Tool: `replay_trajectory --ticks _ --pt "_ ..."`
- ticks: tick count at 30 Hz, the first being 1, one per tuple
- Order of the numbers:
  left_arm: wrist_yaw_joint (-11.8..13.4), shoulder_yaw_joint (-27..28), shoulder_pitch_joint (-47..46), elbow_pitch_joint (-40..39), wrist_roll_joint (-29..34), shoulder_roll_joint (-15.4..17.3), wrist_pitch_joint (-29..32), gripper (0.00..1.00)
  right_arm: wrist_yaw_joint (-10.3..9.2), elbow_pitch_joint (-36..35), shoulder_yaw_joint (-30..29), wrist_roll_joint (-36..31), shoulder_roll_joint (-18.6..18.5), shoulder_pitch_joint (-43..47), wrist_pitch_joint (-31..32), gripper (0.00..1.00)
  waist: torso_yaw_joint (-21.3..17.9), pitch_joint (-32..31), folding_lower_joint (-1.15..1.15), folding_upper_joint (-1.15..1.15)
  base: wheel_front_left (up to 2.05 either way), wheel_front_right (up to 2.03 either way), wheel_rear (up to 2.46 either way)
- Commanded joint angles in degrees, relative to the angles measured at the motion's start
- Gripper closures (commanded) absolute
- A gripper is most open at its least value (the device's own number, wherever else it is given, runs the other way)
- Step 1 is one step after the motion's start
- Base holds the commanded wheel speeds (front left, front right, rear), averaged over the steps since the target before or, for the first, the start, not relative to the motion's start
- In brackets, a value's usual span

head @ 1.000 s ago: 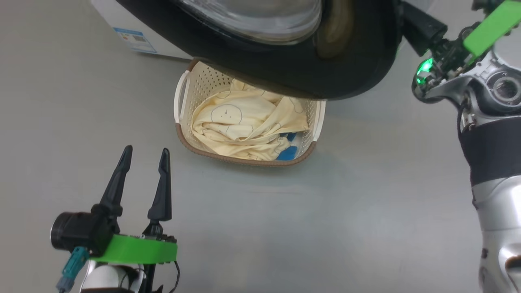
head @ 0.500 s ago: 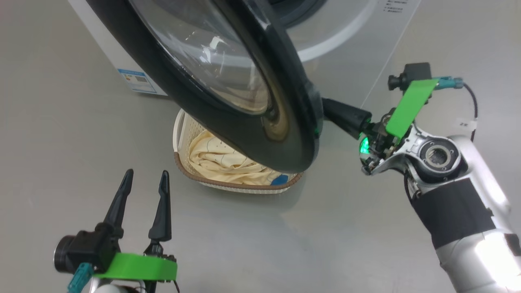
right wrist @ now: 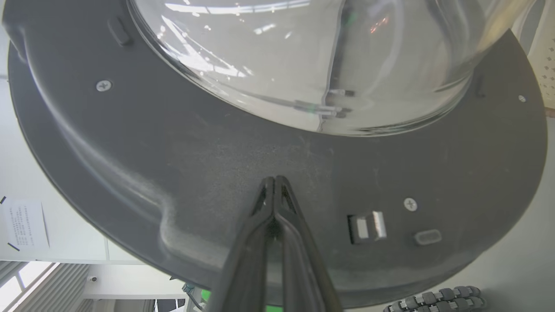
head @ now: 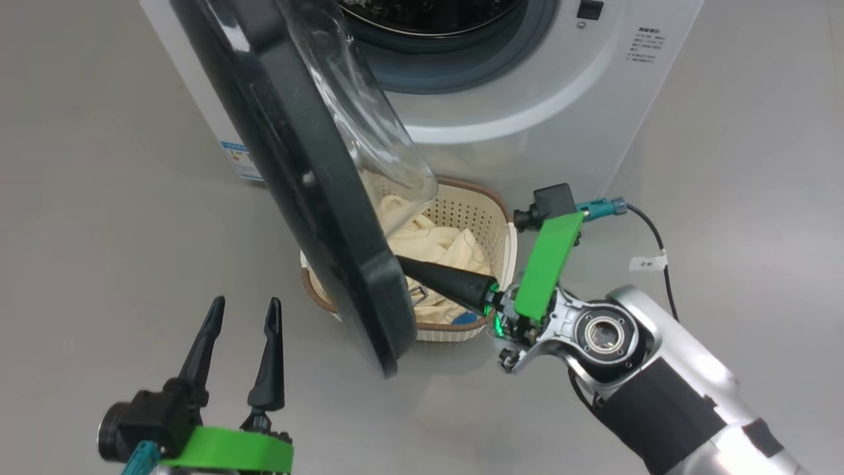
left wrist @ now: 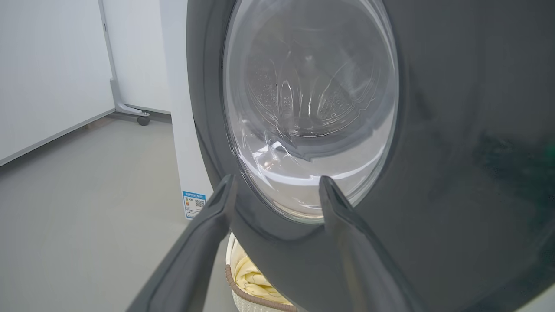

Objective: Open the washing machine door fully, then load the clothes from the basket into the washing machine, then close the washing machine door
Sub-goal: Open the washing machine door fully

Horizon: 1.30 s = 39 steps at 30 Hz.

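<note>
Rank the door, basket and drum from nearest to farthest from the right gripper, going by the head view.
1. Door: the right gripper has its shut tips against the inner face, low on the door.
2. Basket: just below the gripper, right of the door.
3. Drum: farthest, inside the machine at the view's top.

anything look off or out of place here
Nothing spilled or damaged. One oddity: the basket sits right in front of the washing machine, under the partly open door, which overhangs it and hides part of the clothes. That could hamper reaching in.
</note>
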Motion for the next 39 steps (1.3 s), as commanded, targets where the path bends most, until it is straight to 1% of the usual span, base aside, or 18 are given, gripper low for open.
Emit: replay_trajectory --ticks 1,5,11,15,19,21,23,26,28,30,33,34,37,38,39 --pt "0.0 1.5 -0.3 -1.6 -0.2 0.2 -0.6 0.00 0.09 -2.1 2.2 0.7 1.3 -0.9 -1.4 1.00 0.7 -0.4 0.01 0.00 0.00 0.00 0.00" --pt "0.0 1.2 -0.2 -1.6 -0.4 0.1 -0.6 0.00 0.09 -1.7 6.7 2.1 1.3 -1.5 -4.7 1.00 2.0 -0.6 0.01 0.00 0.00 0.00 0.00" --pt "0.0 1.4 0.0 -1.7 -0.4 0.0 -0.6 0.00 0.09 -1.2 11.4 4.4 1.3 -3.1 -9.0 1.00 3.0 -0.8 0.01 0.00 0.00 0.00 0.00" --pt "0.0 1.6 0.0 -1.7 -0.3 -0.1 -0.6 0.00 0.09 -0.8 13.3 5.4 1.3 -4.2 -10.8 1.00 3.0 -0.8 0.01 0.00 0.00 0.00 0.00" --pt "0.0 2.1 0.0 -1.8 -0.2 -0.1 -0.6 0.00 0.09 -0.6 13.8 4.3 1.3 -4.9 -12.5 1.00 2.4 -0.9 0.01 0.00 0.00 0.00 0.00" --pt "0.0 2.4 0.2 -1.8 -0.2 -0.1 -0.6 0.00 0.09 -0.6 13.6 2.3 1.3 -5.1 -13.1 1.00 1.8 -1.1 0.01 0.00 0.00 0.00 0.00" --pt "0.0 2.7 0.4 -1.8 -0.1 0.1 -0.6 0.00 0.09 -0.7 13.3 -1.0 1.0 -5.2 -14.3 1.00 1.3 -1.4 0.01 0.00 0.00 0.00 0.00" --pt "0.0 3.2 0.4 -1.7 -0.1 0.4 -0.6 0.00 0.09 -1.9 13.7 -7.0 -1.5 -5.1 -18.3 1.00 0.5 -1.7 0.01 0.00 0.00 0.00 0.00" --pt "0.0 3.5 0.5 -1.8 0.0 0.6 -0.6 0.00 0.09 -2.6 15.0 -11.8 -3.9 -5.2 -22.5 1.00 -0.1 -1.8 0.01 0.00 0.00 0.00 0.00" --pt "0.0 3.8 0.6 -1.8 0.0 0.8 -0.6 0.00 0.09 -2.5 16.8 -16.8 -6.6 -5.4 -28.1 1.00 -0.6 -2.1 0.01 0.00 0.00 0.00 0.00" --pt "0.0 4.2 0.9 -1.7 0.0 1.1 -0.6 0.00 0.09 -1.4 19.4 -21.7 -10.1 -5.2 -36.8 1.00 -1.4 -2.5 0.01 0.00 0.00 0.00 0.00" --pt "0.0 4.2 0.9 -1.7 0.0 1.1 -0.6 0.00 0.09 -1.4 19.4 -21.7 -10.1 -5.2 -36.8 1.00 -1.4 -2.5 0.01 0.00 0.00 0.00 0.00" --pt "0.0 4.5 1.3 -1.7 0.1 1.5 -0.6 0.00 0.09 1.1 21.3 -26.2 -13.5 -5.0 -43.0 1.00 -2.2 -2.8 0.01 0.00 0.00 0.00 0.00" --pt "0.0 4.6 1.4 -1.7 0.2 1.6 -0.6 0.00 0.09 2.0 21.1 -27.3 -14.2 -4.8 -43.9 0.95 -2.4 -2.9 0.01 0.00 0.00 0.00 0.00" --pt "0.0 4.7 1.5 -1.7 0.2 1.7 -0.6 0.00 0.09 3.0 20.6 -28.9 -15.0 -4.6 -44.4 0.94 -2.6 -3.0 0.01 0.00 0.00 0.00 0.00"
